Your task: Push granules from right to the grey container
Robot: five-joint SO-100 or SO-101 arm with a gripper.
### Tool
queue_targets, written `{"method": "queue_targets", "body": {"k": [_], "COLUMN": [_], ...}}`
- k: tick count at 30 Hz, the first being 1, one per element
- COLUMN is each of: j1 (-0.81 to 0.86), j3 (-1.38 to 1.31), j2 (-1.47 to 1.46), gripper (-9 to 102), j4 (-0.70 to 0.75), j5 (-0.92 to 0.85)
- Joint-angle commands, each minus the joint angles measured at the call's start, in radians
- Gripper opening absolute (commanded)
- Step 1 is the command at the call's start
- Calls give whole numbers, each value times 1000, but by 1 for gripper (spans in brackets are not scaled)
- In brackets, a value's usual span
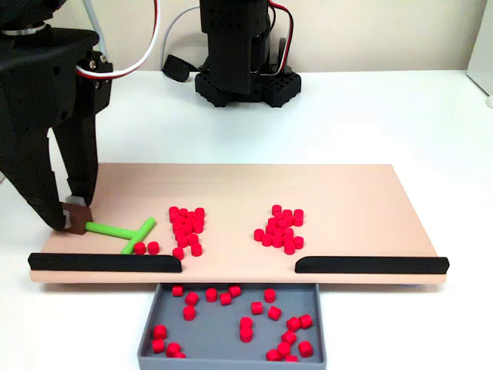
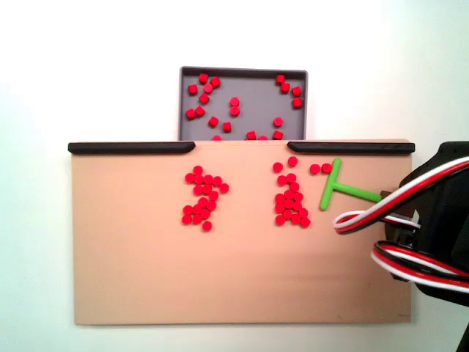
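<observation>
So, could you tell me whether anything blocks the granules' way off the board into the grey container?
Partly. Two black strips line the board's near edge, but the gap between them opens onto the grey container. Both granule clusters lie roughly behind that gap, with nothing visible in between.

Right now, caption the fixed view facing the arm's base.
Gripper holds green pusher beside two granule clusters; grey container partly filled.

We see the gripper (image 1: 72,218) at the peach board's (image 1: 347,193) left end, closed on the green T-shaped pusher's (image 1: 123,230) handle; two clusters of granules (image 1: 187,223) lie on the board, two sit beside the pusher's head; more lie in the grey container (image 1: 223,324) beneath the gap between the black strips (image 1: 104,262).
</observation>
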Motion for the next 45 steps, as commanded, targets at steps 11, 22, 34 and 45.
{"method": "queue_targets", "body": {"k": [11, 22, 34, 45], "j1": [-37, -57, -80, -104], "j3": [-32, -18, -15, -15], "j2": [5, 14, 15, 18], "gripper": [0, 0, 0, 0], "j4": [0, 6, 12, 12], "j5": [-193, -178, -155, -120]}}
